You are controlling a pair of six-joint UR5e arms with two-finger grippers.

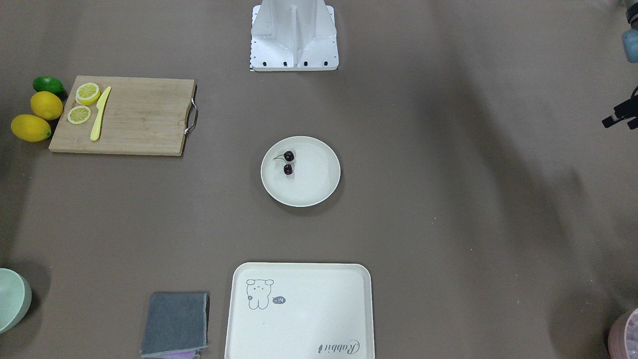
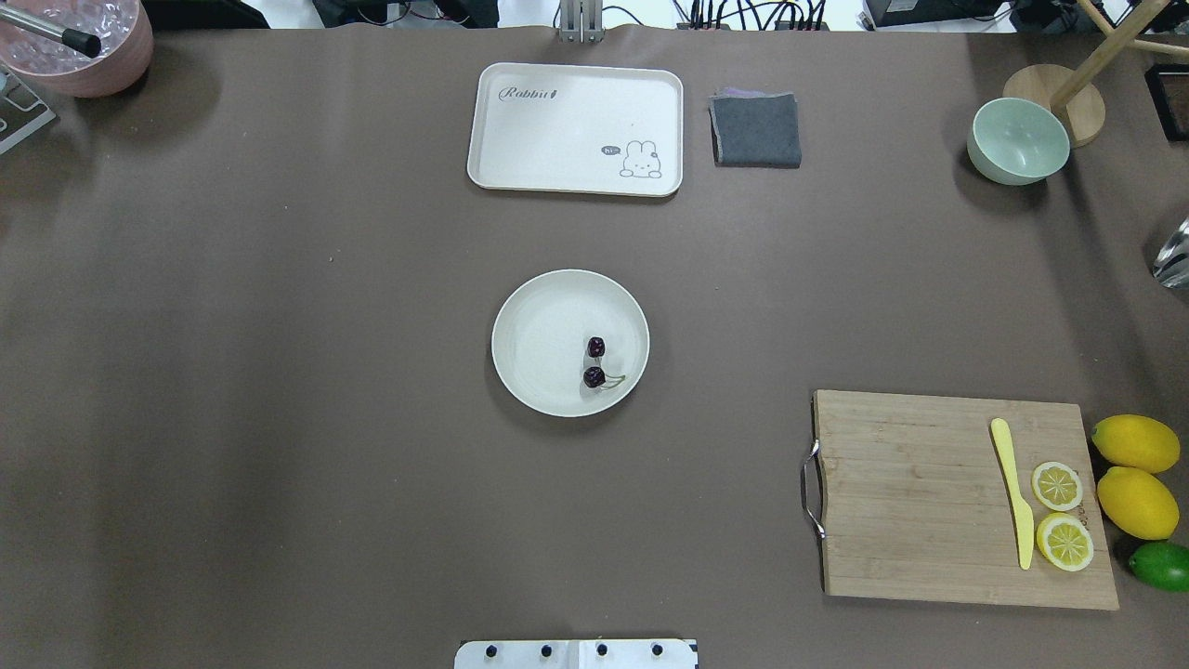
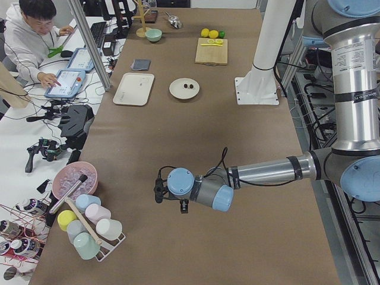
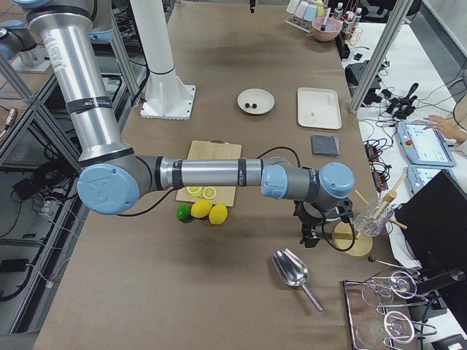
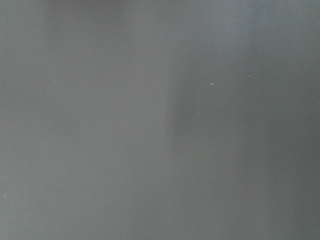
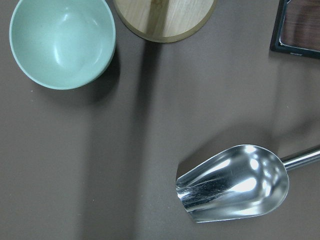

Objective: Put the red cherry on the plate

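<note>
The red cherry (image 1: 288,162) is a pair of dark glossy fruits on thin green stems, and it lies inside the off-white round plate (image 1: 319,192) at mid-table. From overhead the red cherry (image 2: 594,362) sits in the half of the plate (image 2: 534,316) nearer the robot. Both grippers are far from it. My left gripper (image 3: 159,191) hovers over bare table at the left end. My right gripper (image 4: 309,235) hangs at the right end beside a metal scoop. The left one is open; I cannot tell whether the right one is open or shut. Nothing shows between their fingers.
A wooden cutting board (image 2: 910,492) with a yellow knife (image 2: 1012,492) and lemon slices, whole lemons (image 2: 1135,474) and a lime stand right. A cream tray (image 2: 557,121), grey cloth (image 2: 756,130), green bowl (image 6: 60,40), scoop (image 6: 235,182) and pink bucket (image 2: 93,56) are also on the table.
</note>
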